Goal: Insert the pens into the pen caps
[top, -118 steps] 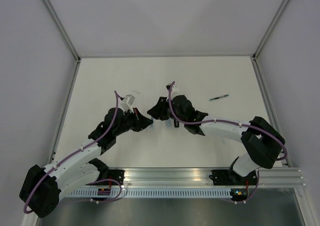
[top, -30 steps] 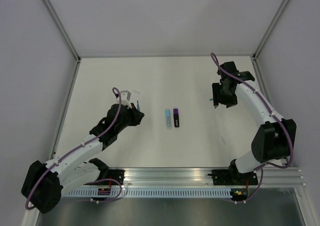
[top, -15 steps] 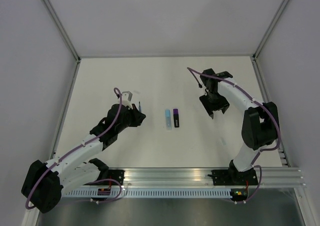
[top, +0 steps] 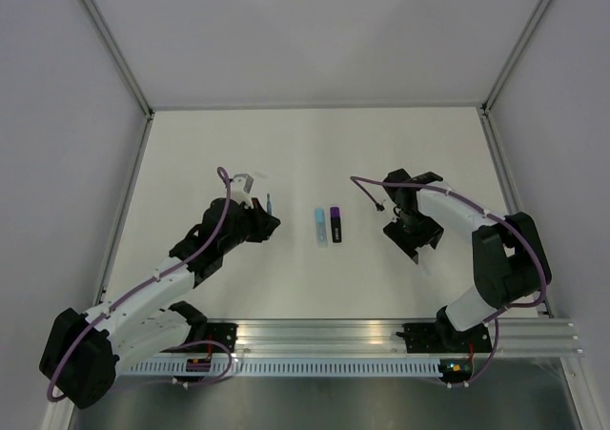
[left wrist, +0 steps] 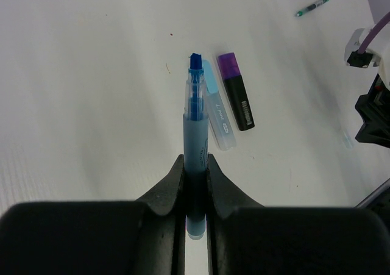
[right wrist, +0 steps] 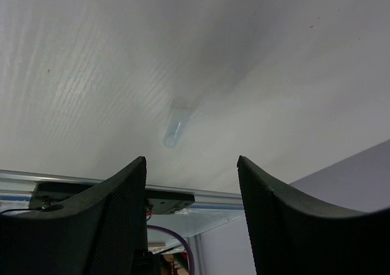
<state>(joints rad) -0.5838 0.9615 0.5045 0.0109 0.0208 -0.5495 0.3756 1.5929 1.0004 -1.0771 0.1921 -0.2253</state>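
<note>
We see the left jaws clamped on a light blue pen (left wrist: 194,122) with a bare blue tip, held to the left of the black-and-purple marker (left wrist: 236,92) that lies on the bench (left wrist: 91,74). A light blue marker (left wrist: 218,119) lies just beside that marker, on the held pen's side. The right jaws stand apart on the marker's other side, above a small clear cap (right wrist: 175,124). A thin green pen (left wrist: 312,7) lies well beyond the marker.

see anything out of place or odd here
A small clear cap lies alone near the front edge of the table, apart from the light blue marker and purple marker mid-table. The left gripper holds a blue pen bare-tipped. Nothing spilled or damaged.
</note>
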